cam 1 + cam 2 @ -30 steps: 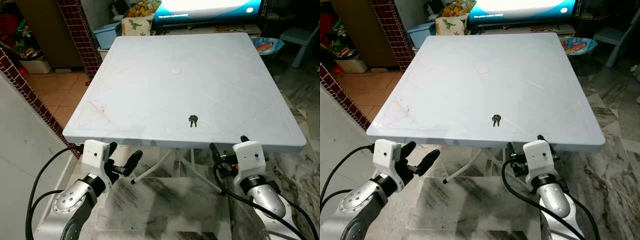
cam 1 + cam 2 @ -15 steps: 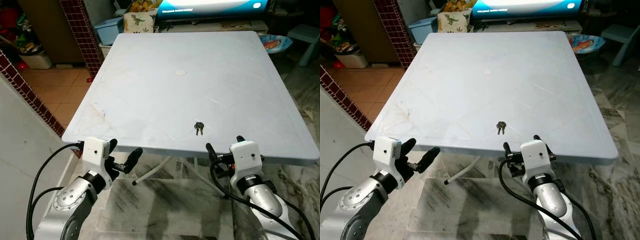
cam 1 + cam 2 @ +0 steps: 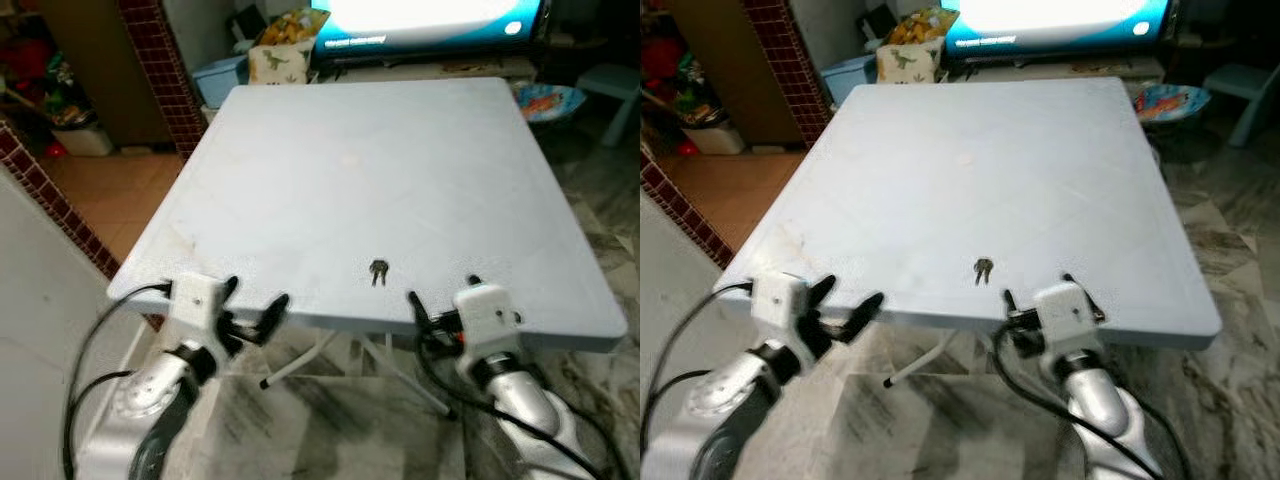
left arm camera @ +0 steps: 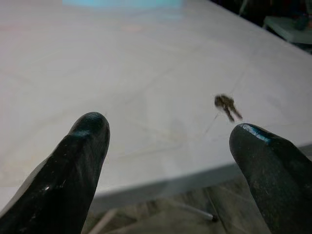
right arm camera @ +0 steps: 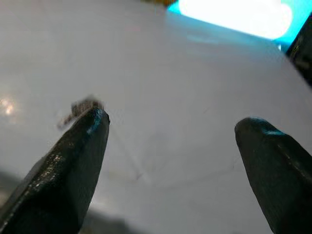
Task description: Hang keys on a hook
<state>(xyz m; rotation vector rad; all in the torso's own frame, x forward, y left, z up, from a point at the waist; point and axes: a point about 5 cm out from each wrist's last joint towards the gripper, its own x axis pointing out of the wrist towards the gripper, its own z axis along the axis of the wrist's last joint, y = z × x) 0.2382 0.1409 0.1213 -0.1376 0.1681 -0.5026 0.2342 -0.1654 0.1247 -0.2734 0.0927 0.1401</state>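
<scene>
Keys (image 3: pixel 378 271) lying flat on the white surface (image 3: pixel 380 160), near its front edge and a little right of centre. No hook visible anywhere around the surface. Pictures blurred, fine detail of the keys unreadable.

Left tool (image 3: pixel 248 305) held just off the front edge of the surface, well to the left of the keys, fingers spread, nothing between them. Right tool (image 3: pixel 440 300) held at the front edge, just right of the keys and nearer to them, fingers (image 5: pixel 78 161) spread wide and empty. Keys apart from both tools, not touched.

Risks, judged from this position:
1. Thin, flat metal on a smooth, hard surface: likely to skid away under a closing finger instead of lifting. Cause: fingertips landing on the top rather than at the sides.
2. Keys close to the front edge: a push toward the robot could send them to the floor.
3. 2 or more blades apparently on 1 ring: pinching 1 blade leaves the rest swinging, and the ring may end up badly turned for a hook.

Orientation: long axis running roughly front to back across the surface, ring end seemingly toward the far side, blades fanned toward the front edge. Not certain, given the blur.
</scene>
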